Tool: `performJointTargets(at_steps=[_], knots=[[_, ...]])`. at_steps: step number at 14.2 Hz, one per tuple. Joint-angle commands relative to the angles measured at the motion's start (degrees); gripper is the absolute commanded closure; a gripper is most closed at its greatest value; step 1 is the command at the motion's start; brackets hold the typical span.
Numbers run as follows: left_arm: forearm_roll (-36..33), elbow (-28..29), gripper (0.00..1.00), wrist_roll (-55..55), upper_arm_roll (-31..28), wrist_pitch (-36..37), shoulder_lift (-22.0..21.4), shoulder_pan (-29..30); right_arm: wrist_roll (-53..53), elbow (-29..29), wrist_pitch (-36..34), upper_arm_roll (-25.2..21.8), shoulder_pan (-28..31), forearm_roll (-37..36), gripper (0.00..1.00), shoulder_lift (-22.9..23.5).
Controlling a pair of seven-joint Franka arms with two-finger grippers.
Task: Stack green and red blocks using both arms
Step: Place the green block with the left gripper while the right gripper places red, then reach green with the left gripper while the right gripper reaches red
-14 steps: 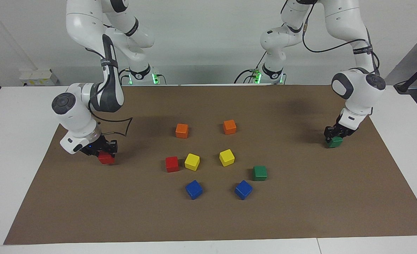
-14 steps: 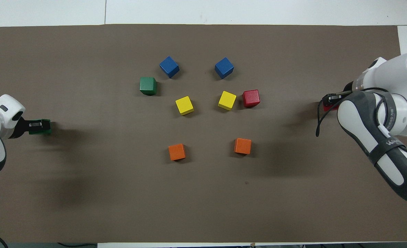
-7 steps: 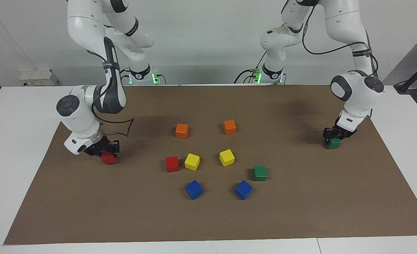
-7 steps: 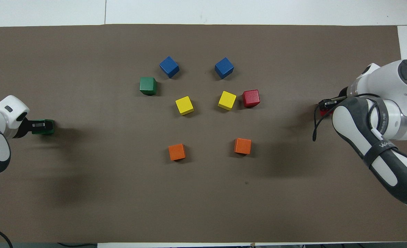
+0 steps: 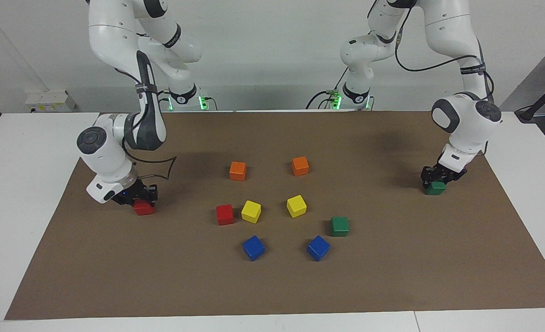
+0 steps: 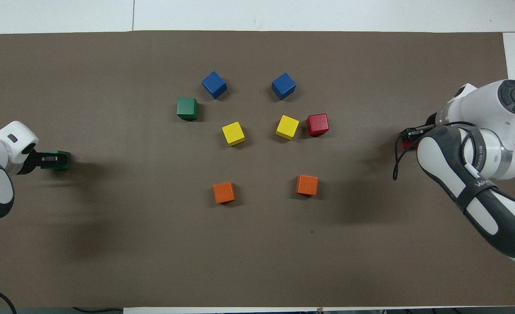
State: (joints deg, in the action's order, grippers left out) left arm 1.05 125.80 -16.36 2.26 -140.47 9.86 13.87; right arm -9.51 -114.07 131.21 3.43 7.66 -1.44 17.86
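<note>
Brown mat [image 5: 272, 286] on a white table [image 5: 23, 184], a hand low at each end, nothing stacked yet.

Over the last second both arms have shifted only slightly. The right hand [image 5: 139, 196] has slid a touch toward the middle with the red cube [image 5: 143, 209] beneath it, at the right arm's end of the mat. The left hand [image 5: 440, 175] has barely moved above the green cube [image 5: 434, 188], at the left arm's end. Each hand sits right on top of its cube and both cubes look to be resting on the mat. The right hand is most likely still gripping the red cube, but whether the left hand is gripping or letting go I cannot tell, nor how far open either hand is. The second red cube [image 5: 224, 214] and second green cube [image 5: 339, 226] lie untouched in the central cluster, so the stacking itself has probably not begun.
</note>
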Motion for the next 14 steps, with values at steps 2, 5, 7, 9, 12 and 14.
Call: performJointTargets(at_steps=[2,5,7,9,12,14], knots=[[0.7,-9.1,0.00,-1.6,0.0,11.2,1.0,-0.3,-1.7,0.1,0.3,0.2,0.3,-0.1,0.00,-0.1],[1.1,-17.1,0.00,0.1,0.1,20.8,0.9,-2.7,-1.0,5.6,-7.7,0.2,-1.7,-0.1,0.00,-2.7],[1.8,-20.9,0.00,7.0,0.1,24.2,1.0,-5.2,1.8,12.2,-15.0,0.3,-3.9,-0.2,0.00,-3.3],[1.9,-23.7,0.00,13.2,0.1,25.0,1.3,-9.2,12.3,23.3,-25.4,0.3,-8.5,-1.8,0.00,-0.7],[2.7,-28.4,0.00,18.3,0.2,25.0,3.7,-14.8,23.6,28.8,-26.8,0.5,-14.5,-3.9,0.00,2.0],[6.1,-29.5,0.00,18.8,0.1,24.5,4.5,-18.8,29.3,29.3,-23.9,0.6,-17.8,-3.7,0.00,4.5]])
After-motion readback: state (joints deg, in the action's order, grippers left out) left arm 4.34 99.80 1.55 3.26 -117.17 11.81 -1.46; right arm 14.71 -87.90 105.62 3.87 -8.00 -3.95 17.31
